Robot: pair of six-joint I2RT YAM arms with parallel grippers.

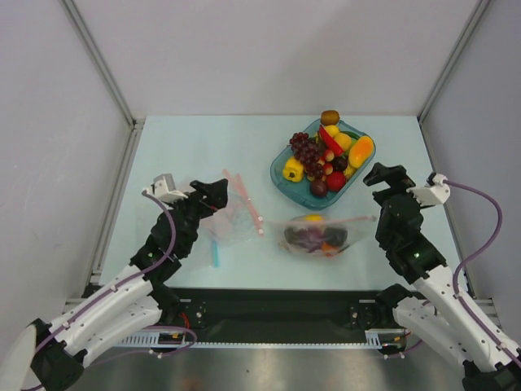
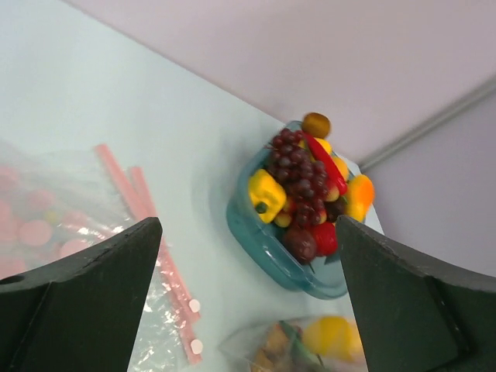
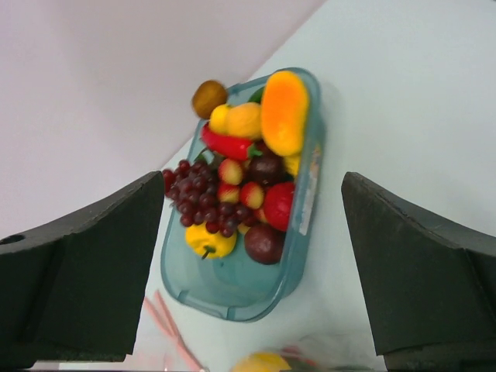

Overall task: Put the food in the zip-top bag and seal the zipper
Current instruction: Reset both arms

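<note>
Left gripper and right gripper both gape empty. Filled zip-top bag stands near the table's near edge; probably best to pinch the zipper firmly end to end.

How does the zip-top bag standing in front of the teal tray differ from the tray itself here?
The zip-top bag is clear, crinkly plastic, while the teal tray is a translucent rigid tub. The bag holds only a few pieces, but the tray is heaped above its rim. The bag stands upright, zipper edge up, whereas the tray stands open-topped. Both hold toy food.
</note>
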